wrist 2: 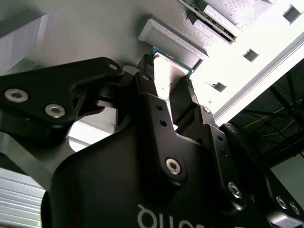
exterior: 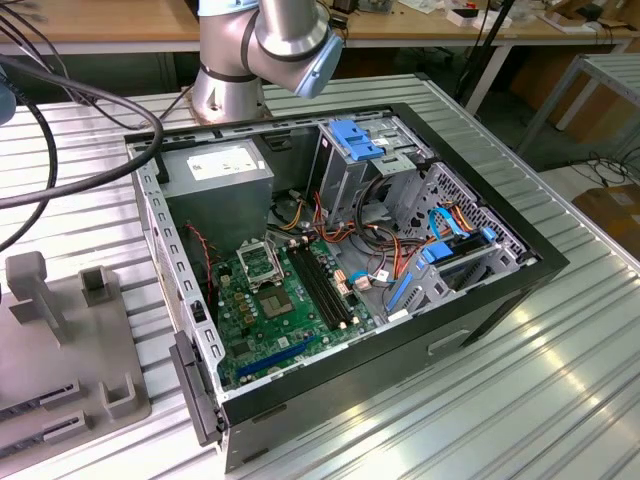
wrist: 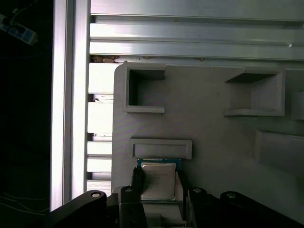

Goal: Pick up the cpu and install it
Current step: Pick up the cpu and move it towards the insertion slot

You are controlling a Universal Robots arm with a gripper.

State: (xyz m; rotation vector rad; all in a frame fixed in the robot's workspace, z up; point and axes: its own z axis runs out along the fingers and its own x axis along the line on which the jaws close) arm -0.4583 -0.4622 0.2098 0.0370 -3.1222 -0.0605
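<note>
At the exterior view's left, a grey fixture tray point(exterior: 60, 340) with raised blocks and slots lies on the ribbed metal worktop point(exterior: 480, 400). In both wrist views the cpu point(wrist: 158, 181) point(wrist 2: 166, 73) sits at this tray point(wrist: 213, 142) point(wrist 2: 95, 33), just beside a low raised ridge point(wrist: 161, 148) point(wrist 2: 171, 38), its silver-grey top facing up and its green edge showing. The black jaws are clamped on the cpu, one finger point(wrist: 137, 185) point(wrist 2: 148, 92) against each of two opposite sides. Whether the chip is clear of the tray surface cannot be told.

Further right and far in the exterior view stands the arm's silver base point(exterior: 235, 70). Right of the tray, the open computer case point(exterior: 400, 330) lies on its side on the worktop. Inside it, the green motherboard point(exterior: 270, 320) covers the near left part, with the silver-framed socket point(exterior: 262, 262) near its far end and a grey power supply point(exterior: 215, 170) beyond that. Drive bays with blue latches point(exterior: 355, 140) and bundled cables point(exterior: 385, 220) occupy the case's right half.
</note>
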